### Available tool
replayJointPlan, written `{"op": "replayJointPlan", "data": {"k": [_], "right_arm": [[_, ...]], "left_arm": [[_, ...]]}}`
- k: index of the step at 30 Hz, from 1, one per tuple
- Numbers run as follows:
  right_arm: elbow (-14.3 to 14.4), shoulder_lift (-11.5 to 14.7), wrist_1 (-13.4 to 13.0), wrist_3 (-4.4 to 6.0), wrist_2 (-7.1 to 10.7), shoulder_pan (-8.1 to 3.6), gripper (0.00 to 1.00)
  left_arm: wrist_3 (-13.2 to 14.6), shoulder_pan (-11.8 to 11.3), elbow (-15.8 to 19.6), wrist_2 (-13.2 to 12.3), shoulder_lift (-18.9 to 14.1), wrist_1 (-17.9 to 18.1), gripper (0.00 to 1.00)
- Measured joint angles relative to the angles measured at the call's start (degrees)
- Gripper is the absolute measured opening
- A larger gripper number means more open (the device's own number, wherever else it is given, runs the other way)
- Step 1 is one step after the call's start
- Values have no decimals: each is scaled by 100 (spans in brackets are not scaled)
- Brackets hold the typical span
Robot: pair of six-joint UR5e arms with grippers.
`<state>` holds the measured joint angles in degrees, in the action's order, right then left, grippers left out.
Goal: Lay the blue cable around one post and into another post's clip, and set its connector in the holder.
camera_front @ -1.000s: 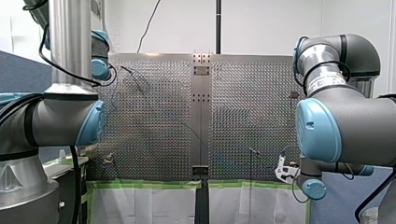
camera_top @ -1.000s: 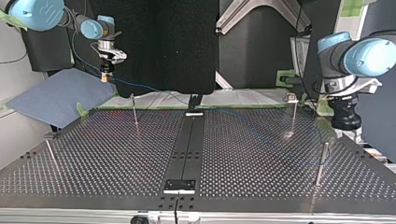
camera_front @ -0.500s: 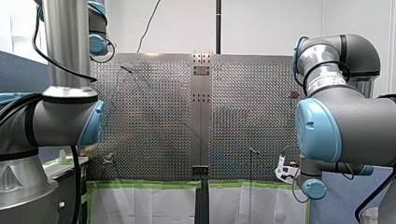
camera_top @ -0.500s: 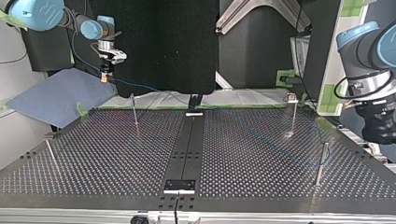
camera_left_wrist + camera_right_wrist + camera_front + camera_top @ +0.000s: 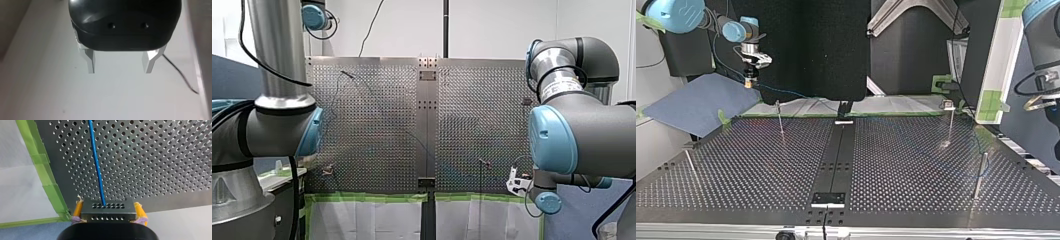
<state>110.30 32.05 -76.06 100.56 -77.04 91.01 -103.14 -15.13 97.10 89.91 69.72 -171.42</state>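
Nearest you, the weak point is the grip itself. My right gripper (image 5: 109,209) clamps the connector (image 5: 107,216) by its two ends, between the yellow pads (image 5: 78,208). A hard pull along the blue cable (image 5: 96,162) during the sweep could, I judge, twist the block or drag it out. The cable leaves the block's front face, midway between the pads, and runs straight ahead over the perforated table (image 5: 155,157). In the top view that gripper hangs off the table's far left corner, above a blue cloth (image 5: 696,102). The thin post (image 5: 780,117) stands just inside the edge, and the clip post (image 5: 950,120) is well apart at the view's right. Carry the cable too high and it may ride over a post instead of wrapping it; go too low and it may snag on the wrong side. My left gripper (image 5: 119,62) is raised clear, its metal fingers (image 5: 90,58) spread wide with nothing between them. It is nowhere near the cable, so expect no help from it.
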Motion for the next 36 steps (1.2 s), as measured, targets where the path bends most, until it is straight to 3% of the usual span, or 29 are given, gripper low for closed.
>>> {"op": "replayJointPlan", "data": {"k": [4, 9, 22, 26, 36], "right_arm": [[-1, 0, 7, 0, 3, 0, 0], [0, -5, 10, 0, 4, 0, 0], [0, -9, 11, 0, 4, 7, 0], [0, -9, 11, 0, 4, 8, 0], [-1, -9, 17, 0, 4, 20, 0]], "left_arm": [[43, 118, 32, 102, -102, -184, 93], [175, 279, 242, 176, 2, -426, 93], [297, 448, 521, 138, 189, -1025, 93], [318, 463, 483, 66, 279, -1239, 93], [401, 498, 18, 68, 476, -1780, 93]]}}
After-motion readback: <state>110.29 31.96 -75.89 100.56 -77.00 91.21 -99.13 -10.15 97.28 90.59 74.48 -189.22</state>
